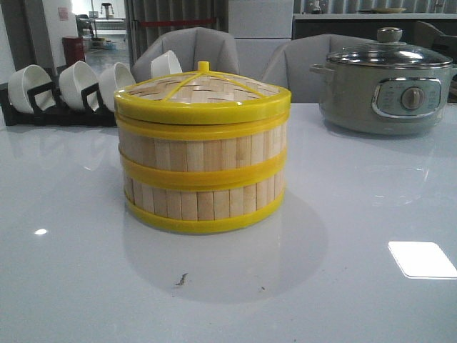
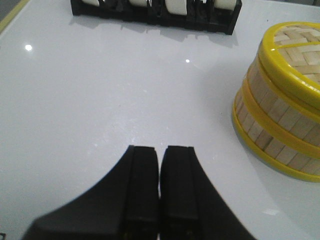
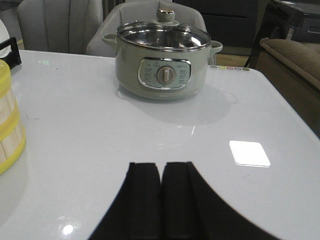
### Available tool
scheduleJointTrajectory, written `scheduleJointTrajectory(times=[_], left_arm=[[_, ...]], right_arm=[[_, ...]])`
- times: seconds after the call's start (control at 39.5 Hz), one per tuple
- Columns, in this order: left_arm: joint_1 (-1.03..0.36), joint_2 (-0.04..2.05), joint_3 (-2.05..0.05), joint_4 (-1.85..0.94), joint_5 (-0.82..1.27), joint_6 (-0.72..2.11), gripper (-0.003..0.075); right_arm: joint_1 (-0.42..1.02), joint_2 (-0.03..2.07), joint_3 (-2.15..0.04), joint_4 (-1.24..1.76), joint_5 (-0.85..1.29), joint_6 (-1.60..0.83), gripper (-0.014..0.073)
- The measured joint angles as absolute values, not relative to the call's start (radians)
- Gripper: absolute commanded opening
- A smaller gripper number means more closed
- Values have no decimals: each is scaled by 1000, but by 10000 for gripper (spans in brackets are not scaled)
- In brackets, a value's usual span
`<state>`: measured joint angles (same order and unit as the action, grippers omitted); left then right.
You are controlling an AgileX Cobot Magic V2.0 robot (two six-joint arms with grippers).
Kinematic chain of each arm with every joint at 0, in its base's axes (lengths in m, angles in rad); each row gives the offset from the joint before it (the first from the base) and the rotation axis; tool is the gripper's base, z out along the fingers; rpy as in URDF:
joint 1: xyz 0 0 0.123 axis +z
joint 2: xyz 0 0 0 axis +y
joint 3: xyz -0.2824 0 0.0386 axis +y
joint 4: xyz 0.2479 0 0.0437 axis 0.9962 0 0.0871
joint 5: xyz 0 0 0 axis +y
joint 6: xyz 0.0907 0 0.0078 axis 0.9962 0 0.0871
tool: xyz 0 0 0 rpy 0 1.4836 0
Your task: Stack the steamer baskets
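Observation:
Two steamer baskets stand stacked in the middle of the table, the upper basket on the lower basket, with the woven yellow-rimmed lid on top. The left wrist view shows the stack off to one side, and the right wrist view catches only its edge. My left gripper is shut, empty, over bare table apart from the stack. My right gripper is also shut and empty, over bare table. Neither gripper appears in the front view.
A black rack with white bowls stands at the back left; the rack also shows in the left wrist view. A grey-green electric pot with glass lid sits at the back right. Chairs stand behind the table.

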<state>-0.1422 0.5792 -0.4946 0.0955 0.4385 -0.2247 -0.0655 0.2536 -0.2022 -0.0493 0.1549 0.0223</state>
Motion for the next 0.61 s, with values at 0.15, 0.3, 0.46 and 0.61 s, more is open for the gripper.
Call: scheduleJointTrajectory(times=[0.15, 0.3, 0.46, 0.61], left_arm=[[-172, 481, -478, 195, 379, -225, 88], [-178, 339, -419, 210, 320, -225, 88], [-171, 197, -316, 186, 278, -225, 88], [-159, 96, -192, 166, 225, -225, 88]], right_arm=[[-65, 254, -202, -49, 155, 22, 63], [-65, 254, -202, -49, 155, 22, 63], [-65, 254, -202, -49, 155, 22, 63], [-65, 254, -202, -49, 155, 22, 63]])
